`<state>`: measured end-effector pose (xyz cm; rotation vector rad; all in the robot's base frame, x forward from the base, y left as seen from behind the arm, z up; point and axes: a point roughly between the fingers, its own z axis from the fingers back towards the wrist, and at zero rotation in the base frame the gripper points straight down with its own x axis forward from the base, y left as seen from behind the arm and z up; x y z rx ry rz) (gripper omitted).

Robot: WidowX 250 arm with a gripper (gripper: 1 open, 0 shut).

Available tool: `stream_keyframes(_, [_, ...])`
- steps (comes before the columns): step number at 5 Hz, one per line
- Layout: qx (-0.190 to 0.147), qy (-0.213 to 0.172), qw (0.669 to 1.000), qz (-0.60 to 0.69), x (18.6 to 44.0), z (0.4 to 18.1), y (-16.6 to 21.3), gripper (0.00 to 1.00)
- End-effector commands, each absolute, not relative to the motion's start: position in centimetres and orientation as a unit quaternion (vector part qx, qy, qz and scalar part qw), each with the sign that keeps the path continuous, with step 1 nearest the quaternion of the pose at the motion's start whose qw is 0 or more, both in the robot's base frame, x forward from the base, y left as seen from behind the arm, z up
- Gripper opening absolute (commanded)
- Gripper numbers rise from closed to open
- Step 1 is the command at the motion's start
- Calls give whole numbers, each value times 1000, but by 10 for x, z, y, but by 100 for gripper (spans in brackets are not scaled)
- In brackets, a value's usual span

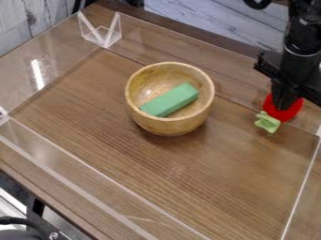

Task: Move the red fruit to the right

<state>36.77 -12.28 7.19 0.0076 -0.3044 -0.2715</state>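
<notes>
The red fruit (281, 109), leafy green base lowest, sits tilted near the table's right edge

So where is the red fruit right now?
The red fruit sits at the table's far right edge, clamped in the gripper, right of the wooden bowl.

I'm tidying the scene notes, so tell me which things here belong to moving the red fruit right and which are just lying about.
Part of the job:
- red toy strawberry
- gripper, shut on the strawberry

Just lying about:
- wooden bowl
- green block inside the bowl

soft even daylight, glare on the clear walls (51, 56), slightly low-resolution.
</notes>
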Motion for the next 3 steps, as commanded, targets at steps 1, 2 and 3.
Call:
stream_keyframes(1, [4,-197,973,-120,357,117,-127,0])
stream_keyframes(2, [3,-195,975,-101,336,125,-131,0])
stream_keyframes(3, [-6,-185,979,-90,310,122,-138,0])
